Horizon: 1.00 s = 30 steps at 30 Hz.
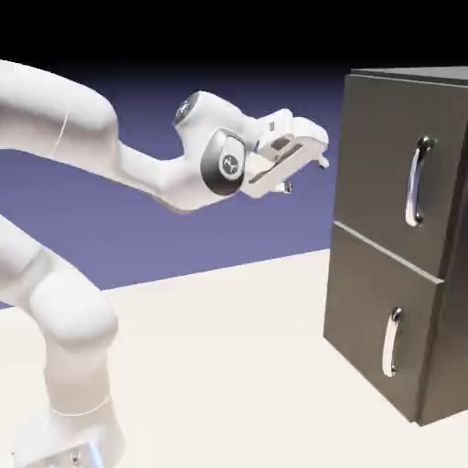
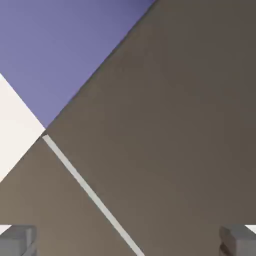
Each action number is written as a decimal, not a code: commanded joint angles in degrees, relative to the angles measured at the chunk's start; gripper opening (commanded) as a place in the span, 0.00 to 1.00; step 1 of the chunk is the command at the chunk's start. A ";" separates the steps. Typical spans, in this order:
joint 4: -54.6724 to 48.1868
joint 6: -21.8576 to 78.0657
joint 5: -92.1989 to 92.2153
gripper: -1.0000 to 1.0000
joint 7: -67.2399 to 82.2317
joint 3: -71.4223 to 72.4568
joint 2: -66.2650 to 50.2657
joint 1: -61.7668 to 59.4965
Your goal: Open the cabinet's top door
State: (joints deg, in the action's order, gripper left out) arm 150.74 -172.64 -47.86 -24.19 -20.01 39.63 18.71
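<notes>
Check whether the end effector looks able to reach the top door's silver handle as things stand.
Probably yes. The end effector hangs apart from the tall dark grey-brown cabinet, about level with the top door's curved silver bar handle, with only open space between them.

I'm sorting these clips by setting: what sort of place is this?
Probably a simulated test scene, not a real room: a white robot arm's gripper near a tall dark grey-brown cabinet on a bare pale table, before a plain blue-violet backdrop.

Blue-violet backdrop (image 1: 164, 210), pale table (image 1: 228, 366), black above
</notes>
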 commanded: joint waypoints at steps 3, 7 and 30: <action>-1.60 0.21 -7.48 0.50 2.85 -3.13 1.09 2.82; -3.74 0.50 -17.45 0.50 6.66 -7.30 2.54 6.57; -16.03 2.14 -74.76 0.50 28.53 -31.26 10.89 28.15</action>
State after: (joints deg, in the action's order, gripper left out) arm 134.71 -170.49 -122.61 4.34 -51.27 50.52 46.86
